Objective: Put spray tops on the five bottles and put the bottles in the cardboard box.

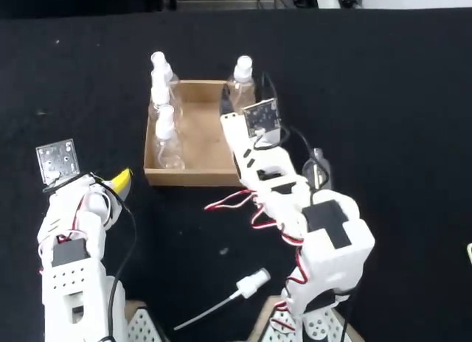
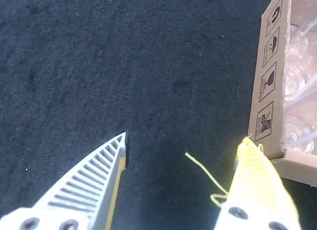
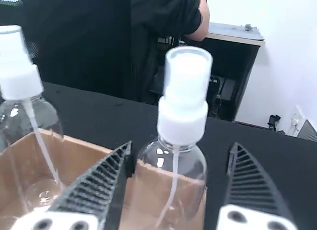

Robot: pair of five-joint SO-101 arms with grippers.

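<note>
As we are looking outward from the arms' bases, a loose spray top point(image 1: 251, 282) is lying on the black table point(image 1: 383, 77) between the two arms, its thin tube trailing toward the left arm's base. Further out, the left gripper point(image 2: 184, 139) is hovering low over bare cloth just beside the near left corner of the cardboard box point(image 1: 193, 177), and we are seeing its jaws spread wide, one white and one yellow. Beside the right arm we are making out what looks like an uncapped bottle point(image 1: 317, 167), standing on the table and partly hidden by the arm. Inside the box, three capped bottles point(image 1: 168, 139) are standing in a row along its left wall. At the box's far right corner a fourth capped bottle point(image 1: 243, 75) is standing upright; we are not managing to tell whether it is inside the wall or just outside. The right gripper point(image 3: 181, 144) is sitting around this bottle with its black jaws spread, one on either side and neither pressing on it.
</note>
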